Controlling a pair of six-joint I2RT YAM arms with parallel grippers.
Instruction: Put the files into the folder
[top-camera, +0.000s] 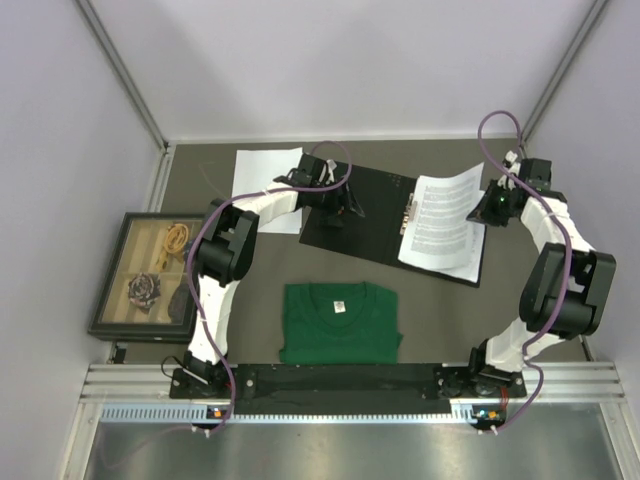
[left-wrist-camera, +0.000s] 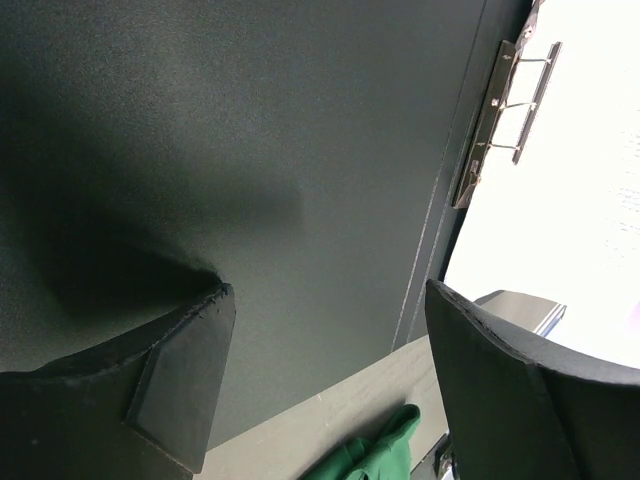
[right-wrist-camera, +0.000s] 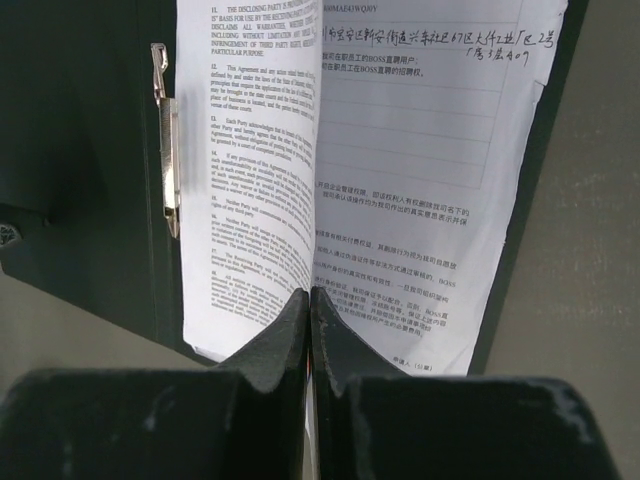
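Note:
The folder (top-camera: 365, 215) lies open on the table, black inner faces up, with its metal clip (left-wrist-camera: 500, 110) along the spine. The files (top-camera: 445, 225), white sheets with black print, rest on its right half. My right gripper (right-wrist-camera: 310, 300) is shut on the right edge of the top sheet (right-wrist-camera: 250, 150), which stands lifted and bowed toward the clip (right-wrist-camera: 168, 150). A second printed sheet (right-wrist-camera: 420, 200) lies flat beneath it. My left gripper (left-wrist-camera: 330, 340) hovers open close over the folder's bare left face (left-wrist-camera: 250, 150), with nothing between its fingers.
A folded green shirt (top-camera: 340, 322) lies near the front, just below the folder. A dark-framed picture box (top-camera: 150, 275) sits at the left. Another white sheet (top-camera: 262, 180) lies at the back left, partly under my left arm.

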